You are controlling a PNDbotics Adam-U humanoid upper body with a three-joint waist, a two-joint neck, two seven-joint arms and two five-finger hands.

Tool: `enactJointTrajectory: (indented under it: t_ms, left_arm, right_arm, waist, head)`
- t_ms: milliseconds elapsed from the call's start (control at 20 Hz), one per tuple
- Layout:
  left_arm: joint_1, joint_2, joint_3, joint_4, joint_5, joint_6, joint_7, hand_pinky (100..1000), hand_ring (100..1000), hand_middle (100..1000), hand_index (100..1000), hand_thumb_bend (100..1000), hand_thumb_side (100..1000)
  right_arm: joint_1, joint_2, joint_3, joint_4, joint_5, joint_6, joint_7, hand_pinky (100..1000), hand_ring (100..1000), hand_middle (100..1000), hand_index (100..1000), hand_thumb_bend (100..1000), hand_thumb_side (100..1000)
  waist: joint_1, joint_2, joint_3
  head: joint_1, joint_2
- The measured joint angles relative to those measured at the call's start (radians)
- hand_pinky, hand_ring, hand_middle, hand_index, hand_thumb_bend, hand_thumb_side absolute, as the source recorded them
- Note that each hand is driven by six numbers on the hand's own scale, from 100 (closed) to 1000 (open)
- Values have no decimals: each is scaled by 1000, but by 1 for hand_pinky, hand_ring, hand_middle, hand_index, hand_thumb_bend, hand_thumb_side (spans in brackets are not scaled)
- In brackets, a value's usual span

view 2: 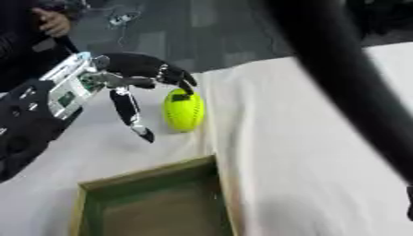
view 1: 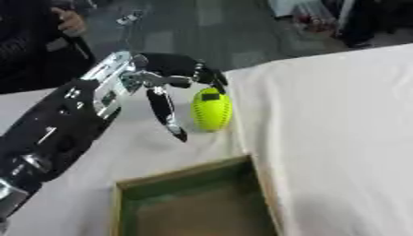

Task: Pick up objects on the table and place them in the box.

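Observation:
A yellow-green ball [view 1: 211, 110] lies on the white tablecloth near the table's far edge. My left hand [view 1: 157, 73] reaches in from the left and hangs over it. Its fingers [view 1: 211, 79] arch over the ball's top, and one fingertip touches the dark mark there. The thumb [view 1: 167, 115] slants down to the right, left of the ball, with a gap between them. An open box [view 1: 184, 172] with a tan rim and a green inside stands at the bottom centre, in front of the ball. The box looks empty. My right hand does not show.
A dark blurred arm [view 2: 339, 69] crosses the right eye view from the top to the lower right. A fold in the cloth [view 1: 242, 133] runs from beside the ball down to the box's right side. Beyond the table's far edge [view 1: 322, 57] is grey floor.

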Motion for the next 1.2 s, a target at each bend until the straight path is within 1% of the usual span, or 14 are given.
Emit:
enactJointTrajectory:
  t_ms: [450, 700, 1000, 1150, 1200]
  left_arm:
    - [0, 0, 0, 0, -12, -2, 2, 797, 810, 878, 884, 650, 287]
    - [-7, 3, 0, 1, -20, -7, 7, 837, 866, 899, 886, 656, 298]
    - [-8, 10, 4, 8, -39, -14, 14, 845, 888, 921, 892, 655, 285]
    - [-8, 13, 8, 14, -51, -20, 20, 863, 922, 944, 891, 665, 281]
    - [-8, 14, 11, 17, -58, -23, 23, 859, 917, 940, 891, 665, 281]
  right_arm:
    - [-4, 21, 15, 0, 10, 17, 17, 100, 377, 498, 607, 100, 938]
    - [-2, 34, 28, 0, 18, 27, 27, 100, 376, 500, 613, 100, 943]
    - [-1, 51, 40, 0, 26, 35, 35, 100, 375, 501, 616, 100, 948]
    - [-2, 61, 46, 0, 30, 39, 39, 100, 375, 502, 619, 100, 950]
    - [-2, 61, 47, 0, 33, 41, 41, 100, 375, 502, 619, 100, 950]
  waist:
    - [0, 4, 5]
    - [0, 7, 10]
    - [-5, 22, 10]
    - [-7, 28, 9]
    - [-7, 30, 9]
  head:
    - [3, -2]
    - [3, -8]
    - [8, -11]
    - [9, -11]
    - [9, -13]
